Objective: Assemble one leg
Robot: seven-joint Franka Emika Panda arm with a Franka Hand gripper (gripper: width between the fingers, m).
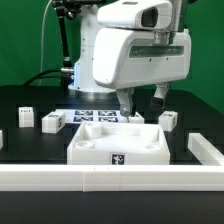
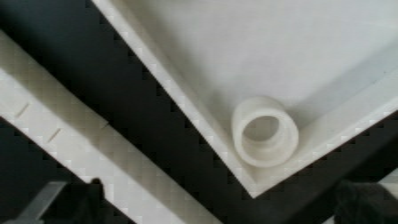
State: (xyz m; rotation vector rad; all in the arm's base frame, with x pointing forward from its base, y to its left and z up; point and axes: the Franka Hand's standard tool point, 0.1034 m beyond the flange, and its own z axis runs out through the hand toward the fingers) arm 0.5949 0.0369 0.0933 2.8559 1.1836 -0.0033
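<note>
My gripper (image 1: 142,102) hangs open and empty above the front right corner of the large square white piece with a raised rim (image 1: 88,146). In the wrist view its dark fingertips (image 2: 64,203) stand wide apart, with that piece's corner (image 2: 178,60) and a round socket (image 2: 267,135) between and beyond them. Small white leg blocks lie on the black table: two at the exterior view's left (image 1: 25,117) (image 1: 52,121) and two right of its centre (image 1: 168,120). No leg shows in the wrist view.
The marker board (image 1: 95,117) lies behind the square piece, by the robot base. A white rail (image 1: 110,179) runs along the front, with white wall pieces at the exterior view's right (image 1: 206,151) and left edge (image 1: 2,140).
</note>
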